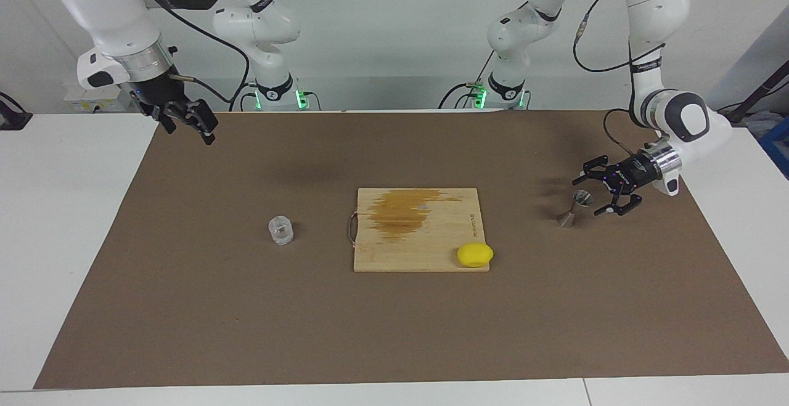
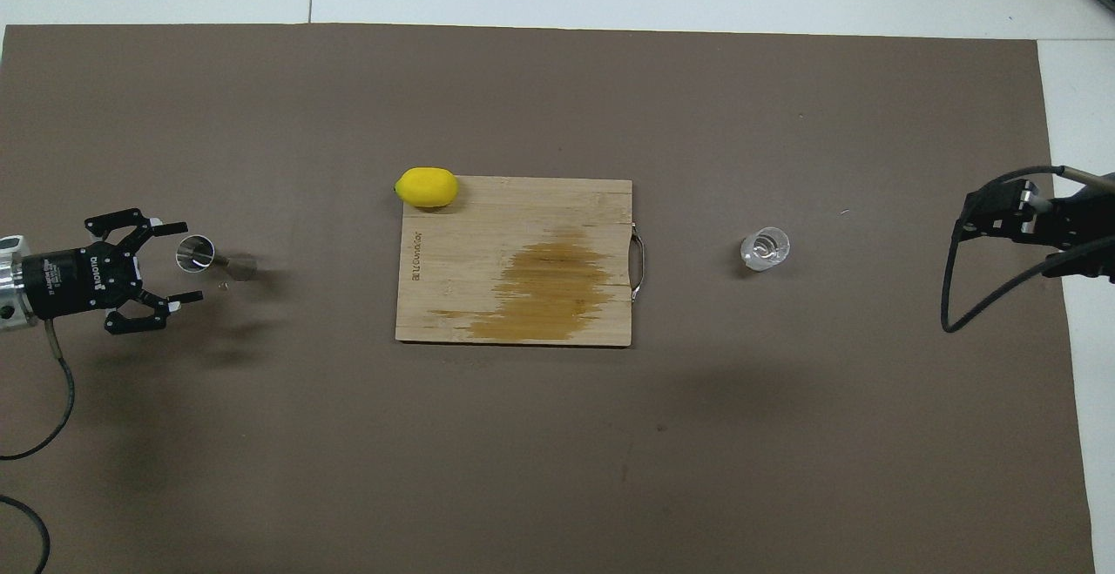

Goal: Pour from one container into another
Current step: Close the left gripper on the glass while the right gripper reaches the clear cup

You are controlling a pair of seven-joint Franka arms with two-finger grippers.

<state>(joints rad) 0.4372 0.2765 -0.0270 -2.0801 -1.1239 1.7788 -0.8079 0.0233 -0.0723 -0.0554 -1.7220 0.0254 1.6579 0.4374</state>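
Your left claw (image 1: 601, 195) is wide open, holding nothing, right beside the upright jigger (image 1: 573, 207). Right claw (image 1: 188, 121) looks open too, well apart from the glass cup (image 1: 281, 230).

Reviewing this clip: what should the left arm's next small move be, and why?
Probably ease the left gripper a little farther in so its open fingers straddle the metal jigger, then close. The gripper is low beside the upright jigger with nothing held.
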